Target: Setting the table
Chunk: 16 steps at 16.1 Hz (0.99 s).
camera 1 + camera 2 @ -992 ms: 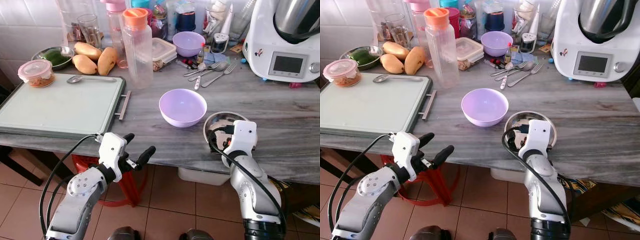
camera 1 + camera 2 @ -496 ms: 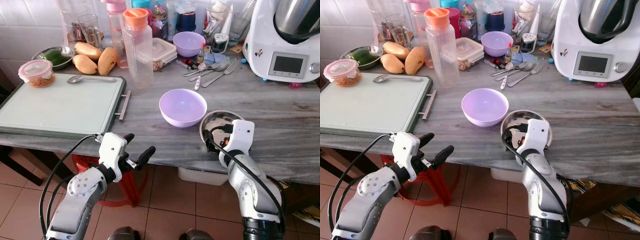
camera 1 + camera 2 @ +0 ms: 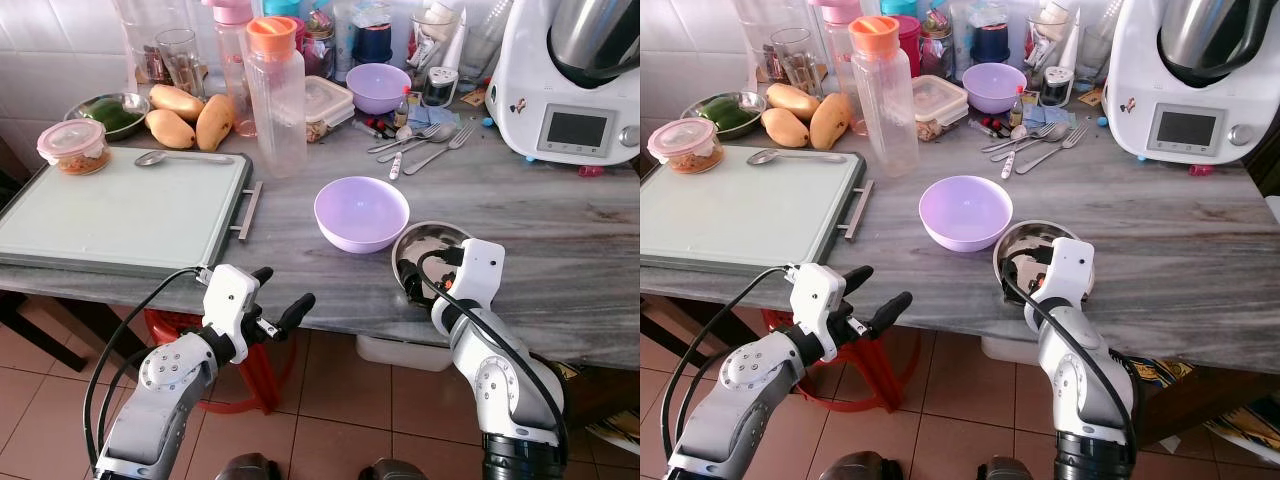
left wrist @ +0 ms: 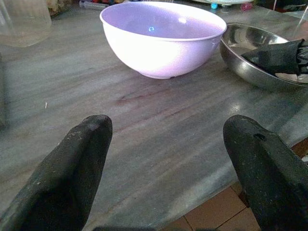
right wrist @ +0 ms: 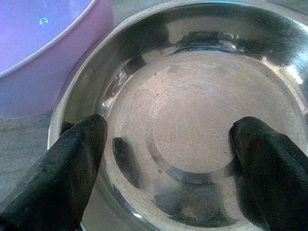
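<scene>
Left gripper (image 3: 270, 301) hovers above the near table edge (image 3: 330, 318), jaws apart, empty. Right gripper (image 5: 166, 159) sits inside the steel bowl (image 3: 432, 245), jaws apart. Risk: the steel bowl touches the purple bowl (image 3: 361, 213) to its far left; further pushing may shove it.

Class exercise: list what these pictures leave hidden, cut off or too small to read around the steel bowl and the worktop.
- Steel bowl: near rim hidden by the right hand, eye views.
- White kitchen machine: top cut by the frame edge.
- Its display: too small to read.
- Jars at the back: contents hidden behind the bottles.
</scene>
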Tool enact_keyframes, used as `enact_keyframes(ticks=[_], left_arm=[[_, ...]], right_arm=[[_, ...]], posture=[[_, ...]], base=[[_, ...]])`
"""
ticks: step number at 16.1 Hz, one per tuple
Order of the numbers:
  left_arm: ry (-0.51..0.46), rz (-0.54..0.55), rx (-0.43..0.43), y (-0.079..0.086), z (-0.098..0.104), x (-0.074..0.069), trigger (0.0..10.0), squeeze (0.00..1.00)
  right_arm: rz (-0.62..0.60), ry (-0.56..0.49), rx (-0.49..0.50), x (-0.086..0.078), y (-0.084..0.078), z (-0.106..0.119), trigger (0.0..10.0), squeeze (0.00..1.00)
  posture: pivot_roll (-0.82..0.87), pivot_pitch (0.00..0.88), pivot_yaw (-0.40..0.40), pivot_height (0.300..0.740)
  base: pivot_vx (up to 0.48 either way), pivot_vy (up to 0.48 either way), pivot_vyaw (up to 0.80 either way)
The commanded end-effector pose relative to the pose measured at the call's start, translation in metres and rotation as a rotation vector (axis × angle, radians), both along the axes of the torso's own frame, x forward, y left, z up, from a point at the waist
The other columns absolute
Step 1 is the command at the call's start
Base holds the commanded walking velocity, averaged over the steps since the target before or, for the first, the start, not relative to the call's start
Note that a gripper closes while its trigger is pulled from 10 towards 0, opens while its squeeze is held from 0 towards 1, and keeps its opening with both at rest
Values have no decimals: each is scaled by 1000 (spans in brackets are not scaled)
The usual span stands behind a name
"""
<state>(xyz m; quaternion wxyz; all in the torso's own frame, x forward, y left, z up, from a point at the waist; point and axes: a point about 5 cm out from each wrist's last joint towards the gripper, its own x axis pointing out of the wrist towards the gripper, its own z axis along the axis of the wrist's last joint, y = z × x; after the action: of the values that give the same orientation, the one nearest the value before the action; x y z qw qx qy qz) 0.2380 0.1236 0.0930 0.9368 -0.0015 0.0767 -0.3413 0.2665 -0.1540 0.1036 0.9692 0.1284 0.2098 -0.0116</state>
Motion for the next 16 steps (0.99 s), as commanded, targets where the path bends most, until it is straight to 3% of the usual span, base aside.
enact_keyframes(ticks=[1,7,11,16], left_arm=[[9,0,13,1,-2,1,10000,0],[12,-8,11,-1,-3,2,10000,0],[11,-9,11,-2,-4,3,10000,0],[13,-7,12,-2,-4,3,10000,0]], right_arm=[[-6,3,11,-1,0,3,10000,0],[-48,-10,14,-4,-2,15,10000,0],[-48,-43,-44,-6,-8,20,10000,0],[-92,9,-139,-9,-26,11,10000,0]], posture=[[-22,0,35,740],[-32,0,34,740],[-33,0,33,740],[-35,0,28,740]], base=[[0,0,0],[0,0,0],[0,0,0],[0,0,0]])
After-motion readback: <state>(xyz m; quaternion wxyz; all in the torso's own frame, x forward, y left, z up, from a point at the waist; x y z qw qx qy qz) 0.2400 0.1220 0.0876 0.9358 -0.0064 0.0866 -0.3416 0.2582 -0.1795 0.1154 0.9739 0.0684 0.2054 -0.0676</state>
